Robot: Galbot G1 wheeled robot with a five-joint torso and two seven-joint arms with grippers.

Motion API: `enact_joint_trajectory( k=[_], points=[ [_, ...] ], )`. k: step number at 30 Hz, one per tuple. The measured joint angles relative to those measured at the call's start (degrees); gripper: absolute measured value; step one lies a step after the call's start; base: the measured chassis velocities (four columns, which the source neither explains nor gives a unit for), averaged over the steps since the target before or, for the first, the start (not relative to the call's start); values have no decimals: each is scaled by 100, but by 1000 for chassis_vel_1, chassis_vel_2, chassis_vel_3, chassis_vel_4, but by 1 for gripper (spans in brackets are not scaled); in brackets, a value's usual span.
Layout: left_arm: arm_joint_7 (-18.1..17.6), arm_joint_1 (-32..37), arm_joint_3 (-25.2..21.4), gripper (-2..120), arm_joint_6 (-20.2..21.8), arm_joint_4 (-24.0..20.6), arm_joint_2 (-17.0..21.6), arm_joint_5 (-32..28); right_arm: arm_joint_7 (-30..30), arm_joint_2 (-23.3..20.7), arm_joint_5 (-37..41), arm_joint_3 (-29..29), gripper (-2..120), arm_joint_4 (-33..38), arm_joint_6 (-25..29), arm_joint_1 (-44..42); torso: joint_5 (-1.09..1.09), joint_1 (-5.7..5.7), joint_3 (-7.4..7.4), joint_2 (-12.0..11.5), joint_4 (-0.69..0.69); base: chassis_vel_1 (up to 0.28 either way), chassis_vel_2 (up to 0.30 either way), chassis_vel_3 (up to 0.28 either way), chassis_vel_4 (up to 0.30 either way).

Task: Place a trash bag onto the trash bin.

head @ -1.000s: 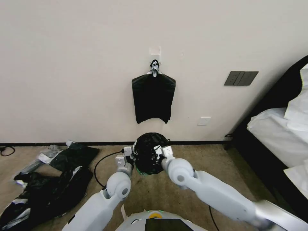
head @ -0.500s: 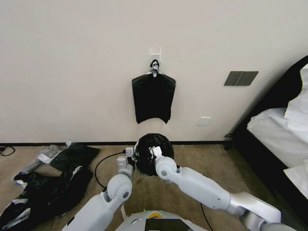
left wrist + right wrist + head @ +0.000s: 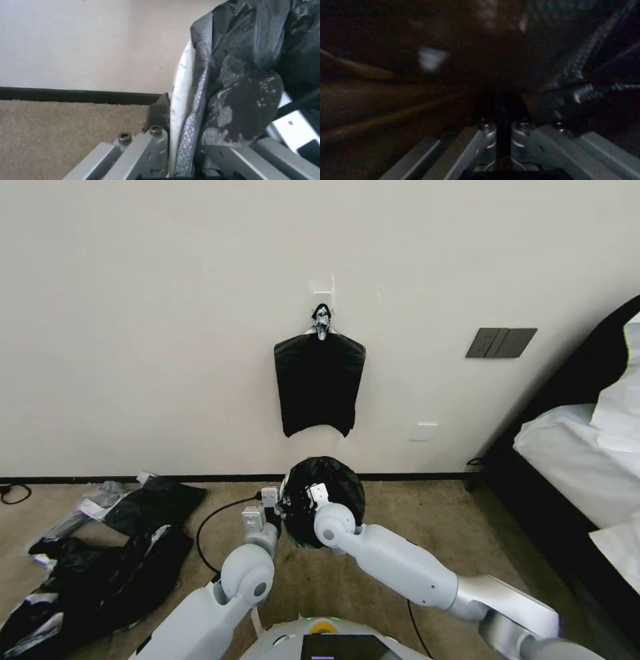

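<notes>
The trash bin (image 3: pixel 181 95) stands on the carpet by the wall, its white rim showing in the left wrist view. The glossy black trash bag (image 3: pixel 333 487) covers its top and hangs into it. My left gripper (image 3: pixel 279 511) sits at the bin's left rim. Its jaws clamp the rim and the bag film (image 3: pixel 233 62), one pad (image 3: pixel 160 110) outside and the other inside. My right gripper (image 3: pixel 309 499) reaches down into the bag's dark inside (image 3: pixel 573 70). Its fingers (image 3: pixel 500 110) stand together; whether film is pinched between them is too dark to tell.
A flat black bundle (image 3: pixel 319 383) hangs from a wall hook above the bin. A heap of black and grey sheets (image 3: pixel 100 573) lies on the carpet at the left, with a black cable (image 3: pixel 213 520) beside my left arm. A bed (image 3: pixel 587 447) stands at the right.
My right arm has moved a little left, lowering its gripper deeper into the bag. The bag's top has spread a little to the right. The left arm has moved slightly.
</notes>
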Motion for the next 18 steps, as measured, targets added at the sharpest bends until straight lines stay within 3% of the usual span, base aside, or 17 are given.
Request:
enact_joint_trajectory(
  k=[18],
  points=[
    [14,56,-17,2,0,-140,28,-28,-173,160,-294,113,0,-385,7,-87,0,0,0,0,0,0,0,0,0]
  ],
)
